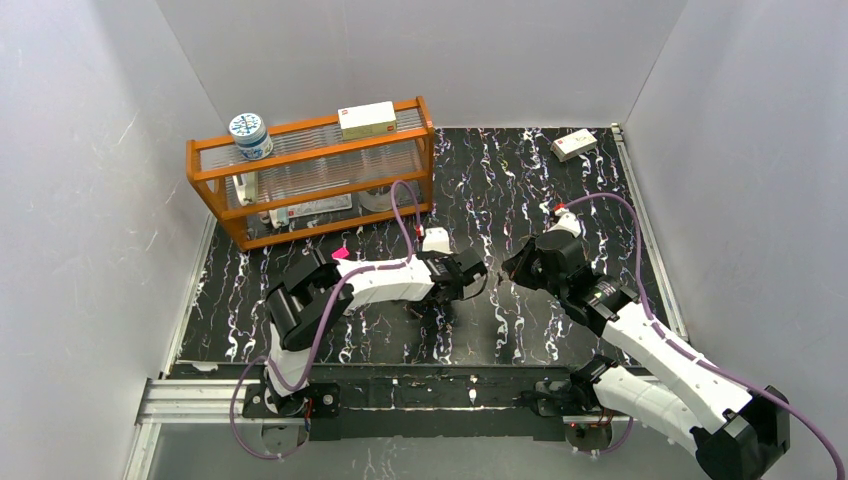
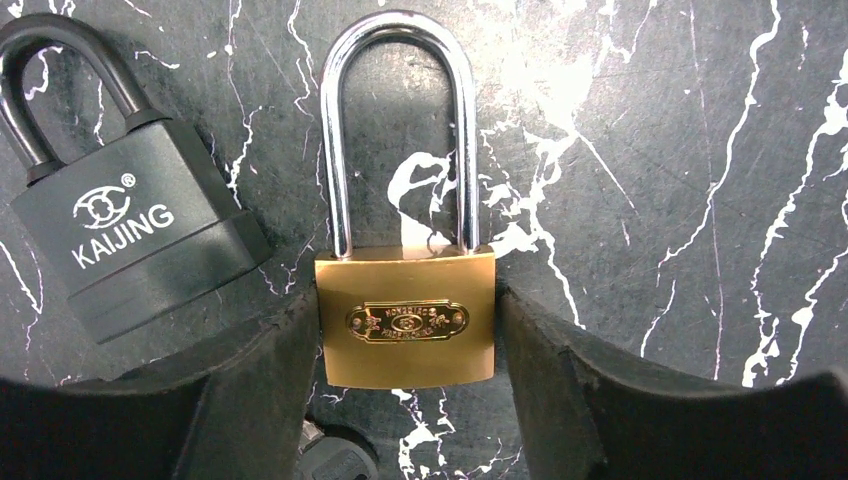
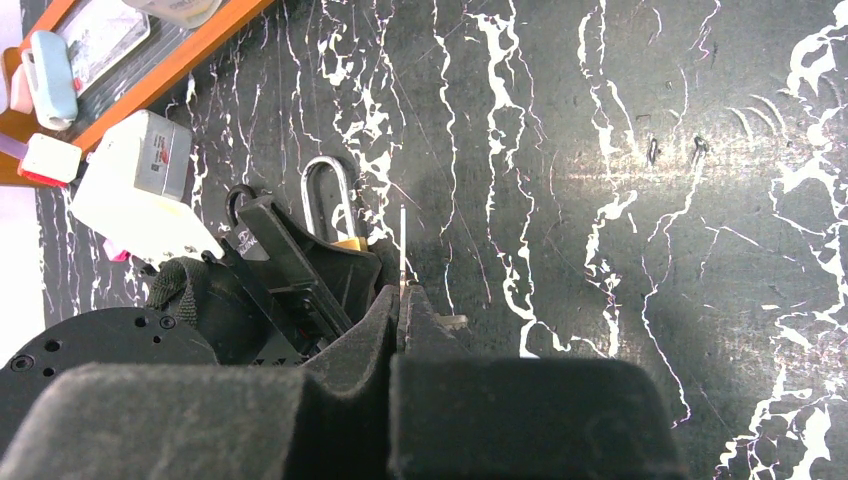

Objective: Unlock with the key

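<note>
A brass padlock (image 2: 405, 320) with a silver shackle lies flat on the black marbled table. My left gripper (image 2: 405, 300) is closing on its body, one finger against each side. In the right wrist view the padlock's shackle (image 3: 330, 195) sticks out past the left gripper. My right gripper (image 3: 402, 295) is shut on a thin key (image 3: 402, 245), seen edge-on, its tip pointing away just right of the padlock. In the top view the left gripper (image 1: 480, 278) and right gripper (image 1: 512, 265) face each other at mid-table, a small gap apart.
A black KAIJING padlock (image 2: 140, 240) lies just left of the brass one. An orange rack (image 1: 310, 128) at the back left carries a jar (image 1: 249, 135) and a white box (image 1: 367, 120). Another white box (image 1: 574, 145) lies at the back right. Grey walls enclose the table.
</note>
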You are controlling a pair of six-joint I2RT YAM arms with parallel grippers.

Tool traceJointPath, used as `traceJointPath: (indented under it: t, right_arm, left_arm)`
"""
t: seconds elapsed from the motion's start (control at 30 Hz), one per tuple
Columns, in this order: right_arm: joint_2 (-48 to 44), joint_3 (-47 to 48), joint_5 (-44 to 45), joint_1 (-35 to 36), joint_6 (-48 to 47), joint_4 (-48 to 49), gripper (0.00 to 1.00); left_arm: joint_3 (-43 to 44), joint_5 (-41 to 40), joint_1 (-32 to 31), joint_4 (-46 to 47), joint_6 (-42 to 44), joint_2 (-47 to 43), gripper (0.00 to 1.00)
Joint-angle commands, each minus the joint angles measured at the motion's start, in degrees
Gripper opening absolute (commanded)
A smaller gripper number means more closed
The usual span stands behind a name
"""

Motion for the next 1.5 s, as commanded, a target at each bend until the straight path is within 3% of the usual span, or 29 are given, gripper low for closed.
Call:
traceJointPath:
  t: [0.0,0.2,0.37,0.6,1.1,1.3,1.47]
  right_arm:
    - [-0.8,-0.1,0.1,-0.2,0.5,1.8,0.01]
    - [-0.9,0.0,0.4,-0.2,0.3,1.3,0.01]
    - [-1.6,-1.0,-0.5,-0.2,-0.7,3.0,0.01]
    - [-2.7,-1.7,-2.8,-0.2,-1.1,6.8,0.01]
    - [-1.8,-2.8,-10.9,-0.3,0.1,12.2,0.01]
    - [-0.7,-4.3,-22.2,-0.2,-0.6,18.1,0.01]
    - [1.9,-3.8,-29.9,-0.1,4.1,19.2,0.01]
  left_arm:
    - [-4.2,9.9,-1.1,-7.4,-2.8,6.3,0.60]
    - [-1.0,9.9,-0.7,-7.2,-0.3,7.0,0.41]
    - [0.8,9.6,1.0,-6.9,2.6,0.5,0.36]
    - [0.7,17.4,7.0,-3.3,7.3,-8.3,0.31]
    - [-2.1,22.3,11.5,-1.8,5.0,-25.3,0.31]
    - [-3.6,24.9,13.5,-1.2,2.3,-29.5,0.31]
    - [-4.8,28.4,16.0,1.1,-2.1,-32.9,0.31]
